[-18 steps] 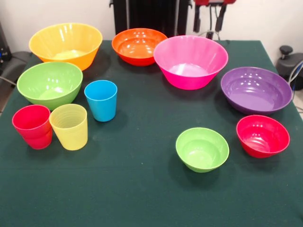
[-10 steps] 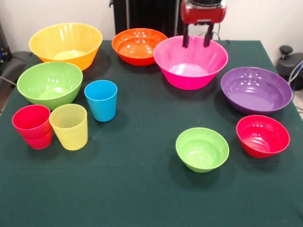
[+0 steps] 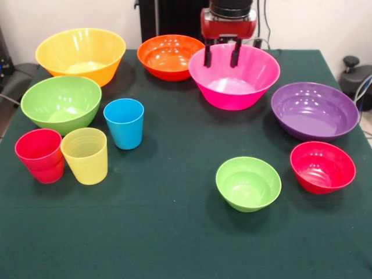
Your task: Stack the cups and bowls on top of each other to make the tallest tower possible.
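Dark green counter (image 3: 174,232), all items apart, nothing stacked, no tower built.

Yellow bowl (image 3: 81,55) far left, upright. Pink bowl (image 3: 233,75) far centre-right, upright. Green bowl (image 3: 61,103) left, just near of the yellow one, upright. Purple bowl (image 3: 314,110) right side, near-right of pink, wide and shallow. Orange bowl (image 3: 170,56) far centre, between yellow and pink, close to the pink rim; can't tell if they touch.

Red bowl (image 3: 322,167) right, just near of purple, small gap between. Lime bowl (image 3: 248,183) centre-right, near side, left of the red bowl, apart from it, empty.

Cups all upright, mouths up, grouped on the left. Blue cup (image 3: 124,123) just right of the green bowl, apart from the other cups. Yellow cup (image 3: 85,155) near-left of blue. Red cup (image 3: 40,155) leftmost, right beside the yellow cup, looks touching or almost.

Arm comes down at far centre, red head with black top. Tool (image 3: 220,55) hangs over the far-left rim of the pink bowl, two dark fingers (image 3: 207,56) pointing down, spread apart, nothing between them. Whether the tips touch the bowl: can't tell. Tool is well apart from the cups and the lime bowl.
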